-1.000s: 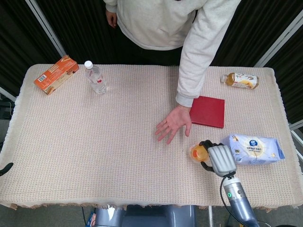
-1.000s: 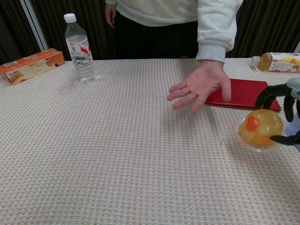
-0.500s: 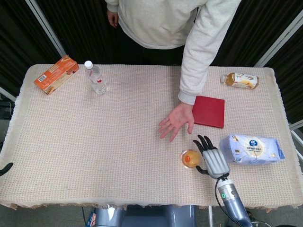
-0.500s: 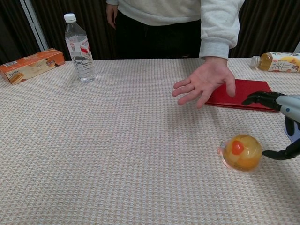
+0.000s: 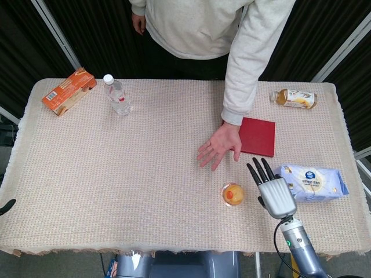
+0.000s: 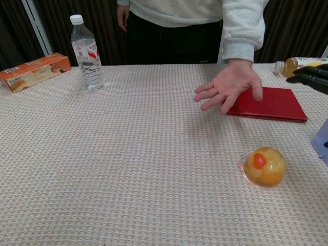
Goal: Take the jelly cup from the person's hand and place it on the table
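Jelly cup (image 5: 233,194) sits on the worktop (image 5: 116,174), resting on its flat lid side with the clear dome facing up and the orange fruit showing inside. It lies near the right front part of the cloth, just in front of the person's hand (image 5: 219,146) and apart from it, so the handover looks complete and the placing step appears done. The right hand (image 5: 271,188) is just beside the cup on its right, not touching it, with its fingers spread and straight and nothing in its grasp. In the chest view only dark fingertips (image 6: 310,76) show at the right edge, above the red book (image 6: 266,103). The blue and white packet (image 5: 313,182) lies right beside that hand, on its outer side.

What remains, as I judge it, is only to draw the right arm away without brushing the cup or the packet. The left hand shows only as a dark fingertip at the left edge of the head view.
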Controlling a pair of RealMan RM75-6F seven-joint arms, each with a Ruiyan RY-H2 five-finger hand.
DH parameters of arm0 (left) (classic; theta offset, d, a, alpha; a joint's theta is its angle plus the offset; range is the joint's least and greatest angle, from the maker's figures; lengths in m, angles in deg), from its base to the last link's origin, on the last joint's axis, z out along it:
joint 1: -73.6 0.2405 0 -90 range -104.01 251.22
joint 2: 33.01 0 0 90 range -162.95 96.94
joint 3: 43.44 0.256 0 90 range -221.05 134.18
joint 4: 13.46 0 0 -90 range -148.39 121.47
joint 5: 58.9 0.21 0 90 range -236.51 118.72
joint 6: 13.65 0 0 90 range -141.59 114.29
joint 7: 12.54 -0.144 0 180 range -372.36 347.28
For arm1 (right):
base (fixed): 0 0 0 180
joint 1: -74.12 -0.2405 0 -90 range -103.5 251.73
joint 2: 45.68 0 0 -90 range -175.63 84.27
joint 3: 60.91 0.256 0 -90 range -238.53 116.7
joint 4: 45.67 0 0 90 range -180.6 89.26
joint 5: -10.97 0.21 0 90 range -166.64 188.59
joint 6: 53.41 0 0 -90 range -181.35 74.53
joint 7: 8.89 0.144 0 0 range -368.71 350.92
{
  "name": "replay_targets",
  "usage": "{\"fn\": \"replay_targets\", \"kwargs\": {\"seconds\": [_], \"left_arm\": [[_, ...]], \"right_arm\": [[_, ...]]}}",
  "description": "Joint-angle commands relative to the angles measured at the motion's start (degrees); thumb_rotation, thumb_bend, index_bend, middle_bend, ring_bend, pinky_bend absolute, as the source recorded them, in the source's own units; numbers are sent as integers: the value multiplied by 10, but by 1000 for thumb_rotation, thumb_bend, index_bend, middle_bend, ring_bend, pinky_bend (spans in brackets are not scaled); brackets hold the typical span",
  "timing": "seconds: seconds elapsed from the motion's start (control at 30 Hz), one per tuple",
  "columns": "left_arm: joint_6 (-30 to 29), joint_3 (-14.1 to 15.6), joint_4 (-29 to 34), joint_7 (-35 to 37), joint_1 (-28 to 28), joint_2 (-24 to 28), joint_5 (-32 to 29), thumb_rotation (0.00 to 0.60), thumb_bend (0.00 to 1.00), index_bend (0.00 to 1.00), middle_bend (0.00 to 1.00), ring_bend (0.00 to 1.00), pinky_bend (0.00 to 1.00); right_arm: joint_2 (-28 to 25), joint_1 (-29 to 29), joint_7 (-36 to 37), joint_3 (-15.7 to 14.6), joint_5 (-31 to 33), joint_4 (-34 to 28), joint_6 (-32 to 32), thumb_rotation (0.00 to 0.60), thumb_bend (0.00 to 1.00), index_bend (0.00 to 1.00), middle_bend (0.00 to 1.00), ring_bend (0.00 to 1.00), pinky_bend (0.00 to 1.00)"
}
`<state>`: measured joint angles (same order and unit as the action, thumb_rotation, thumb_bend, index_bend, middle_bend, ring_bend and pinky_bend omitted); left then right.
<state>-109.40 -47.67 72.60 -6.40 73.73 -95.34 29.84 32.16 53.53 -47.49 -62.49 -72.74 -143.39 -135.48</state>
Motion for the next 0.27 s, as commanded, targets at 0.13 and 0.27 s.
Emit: {"fn": "replay_targets", "kwargs": {"seconds": [0.13,0.27], "left_arm": [[-2,1,0,0,0,0,3,600,0,35,0,0,0],[-2,2,0,-2,0,0,5,600,0,35,0,0,0]], "right_arm": [[-36,11,16,18,-15,-34,-32,600,104,44,0,0,628],[-58,16,30,28,-10,-54,-36,600,104,43,0,0,628]]}}
